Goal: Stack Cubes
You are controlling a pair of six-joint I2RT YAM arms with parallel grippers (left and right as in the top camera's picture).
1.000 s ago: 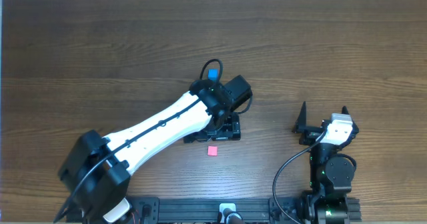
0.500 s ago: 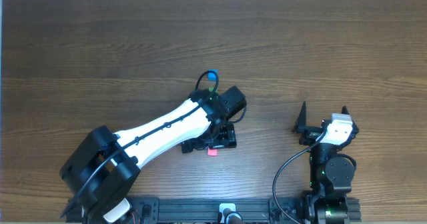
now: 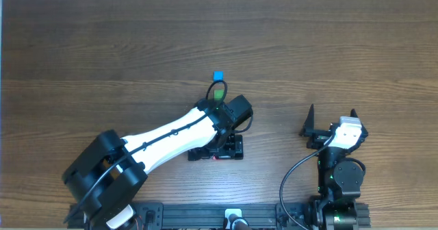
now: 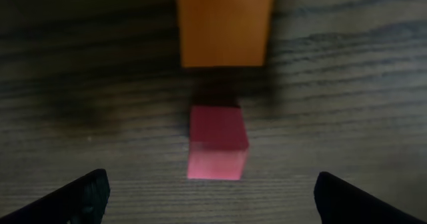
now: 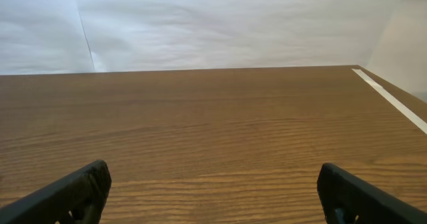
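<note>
Near the desk's [image 3: 102, 38] front edge on the right, your right gripper [image 3: 332, 113] sits parked over its own base, fingers spread wide and holding nothing; its wrist view has bare wood running to the far edge. Near the middle of the front edge, your left gripper [image 4: 212, 189] hangs over the pink cube [image 4: 217, 144], fingers wide apart, one each side, not touching it. From above, the gripper body covers the pink cube almost fully, with just a sliver showing. Just beyond the pink cube sits the orange cube [image 4: 225, 24]; its far part is cut off in the left wrist view, and the left arm hides it from above. There is a dark shadow between orange and pink, so you can't tell for sure whether they touch; it looks like a small gap. Farther on, near mid-desk, the blue cube [image 3: 218, 76] stands just beyond a green cube, well apart from the other two, just past the arm's cable loop [image 3: 217, 91].
</note>
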